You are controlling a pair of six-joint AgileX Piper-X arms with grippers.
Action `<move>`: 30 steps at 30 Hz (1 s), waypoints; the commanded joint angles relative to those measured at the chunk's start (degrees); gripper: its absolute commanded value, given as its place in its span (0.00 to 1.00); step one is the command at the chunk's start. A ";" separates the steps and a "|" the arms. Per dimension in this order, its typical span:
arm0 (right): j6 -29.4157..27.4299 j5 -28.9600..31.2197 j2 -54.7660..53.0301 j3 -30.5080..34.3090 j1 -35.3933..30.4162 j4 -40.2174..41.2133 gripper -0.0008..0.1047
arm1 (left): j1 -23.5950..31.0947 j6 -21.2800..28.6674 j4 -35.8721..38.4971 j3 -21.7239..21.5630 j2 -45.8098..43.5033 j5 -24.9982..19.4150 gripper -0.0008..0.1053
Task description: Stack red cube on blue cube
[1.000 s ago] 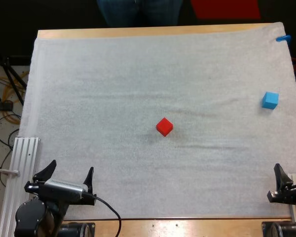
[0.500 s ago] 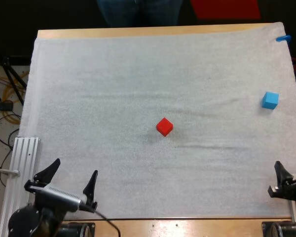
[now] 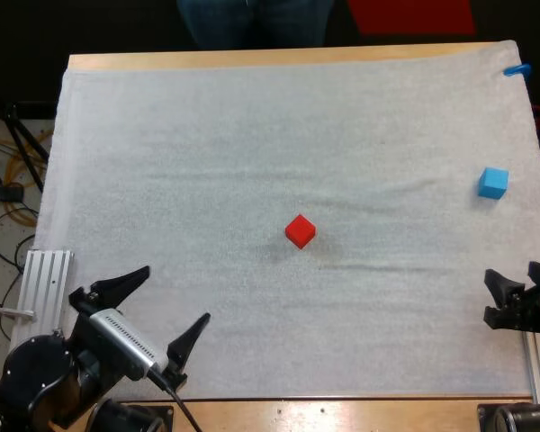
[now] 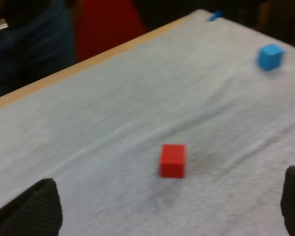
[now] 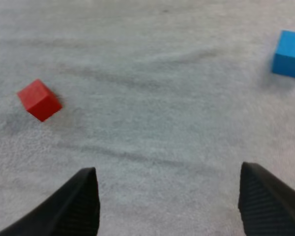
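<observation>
A red cube (image 3: 300,231) sits alone near the middle of the white mat (image 3: 207,162). The blue cube (image 3: 492,183) rests far off at the mat's right side. My left gripper (image 3: 171,301) stands open at the mat's near left corner, well short of the red cube (image 4: 172,160), with the blue cube (image 4: 270,56) far beyond. My right gripper (image 3: 515,286) is open at the mat's near right edge, below the blue cube (image 5: 290,60); the red cube (image 5: 39,100) lies away to its side. Neither gripper touches a cube.
A metal rail (image 3: 36,297) lies beside the mat at the near left. A person's legs (image 3: 252,20) stand beyond the table's far edge. Wide bare mat lies between the two cubes.
My left gripper has turned and swung right, forward and up above the mat toward the red cube. My right gripper has shifted slightly left and forward. Both cubes have stayed put.
</observation>
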 commanded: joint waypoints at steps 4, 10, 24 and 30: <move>-1.08 -1.13 3.09 -3.64 4.94 0.13 0.57 | -5.21 -0.33 -0.50 -2.24 2.63 0.63 0.83; -0.88 -1.13 8.06 -6.85 11.99 0.13 0.57 | -6.13 -0.33 -0.62 -2.68 3.57 0.63 0.83; 1.27 7.83 28.12 -13.72 30.38 -6.07 0.57 | -6.13 -0.33 -0.62 -2.68 3.57 0.63 0.83; -1.98 8.36 39.23 -17.60 32.86 -9.82 0.57 | -6.13 -0.33 -0.62 -2.68 3.57 0.63 0.83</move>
